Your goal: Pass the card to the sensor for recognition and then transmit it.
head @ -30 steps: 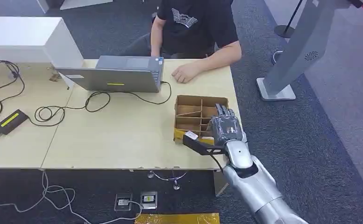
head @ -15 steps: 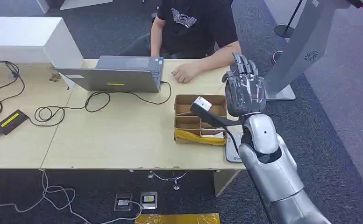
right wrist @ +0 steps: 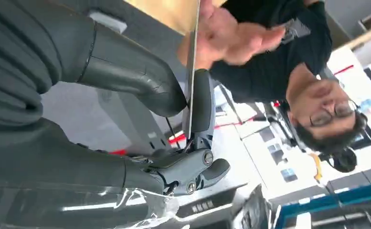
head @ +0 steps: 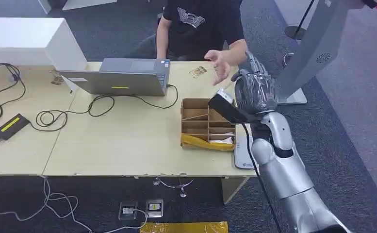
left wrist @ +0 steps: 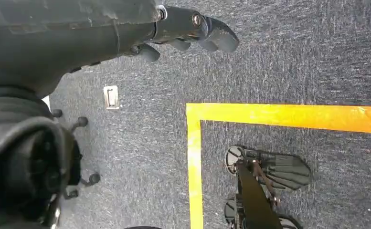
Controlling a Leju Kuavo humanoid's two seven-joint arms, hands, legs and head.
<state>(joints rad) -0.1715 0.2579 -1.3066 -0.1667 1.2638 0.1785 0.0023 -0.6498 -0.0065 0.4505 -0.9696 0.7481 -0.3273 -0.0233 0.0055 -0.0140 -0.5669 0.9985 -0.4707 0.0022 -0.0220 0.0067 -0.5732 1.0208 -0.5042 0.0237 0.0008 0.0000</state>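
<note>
Since the earlier frame our right hand (head: 255,90) has risen high over the far right corner of the bench (head: 128,145) and turned toward the person (head: 201,24). That person's hand (head: 220,65) was flat on the bench before. Now it is up in the air, open, just past our fingers (head: 258,73).

From the right wrist we see the card (right wrist: 192,67) edge-on, a thin pale strip. Our thumb (right wrist: 131,78) is on one side of it and a dark finger is pressed on the other, so our right fingers are clamped on the card. The person's hand (right wrist: 231,36) is just beyond the card's far end. We cannot tell if it touches the card.

Below and toward us from our fingers sits the brown box (head: 208,124) with its little compartments, and a yellow strip lies along its near side. Just to the right of the box a flat grey sensor pad (head: 242,153) lies on the bench edge. A small card-like thing (head: 198,71) lies on the bench to the left of our fingers, near the laptop (head: 123,77).

Our left hand (left wrist: 188,28) hangs over the grey carpet (left wrist: 293,62). Its fingers are open with nothing in them. Yellow tape (left wrist: 279,117) marks the floor past them.
</note>
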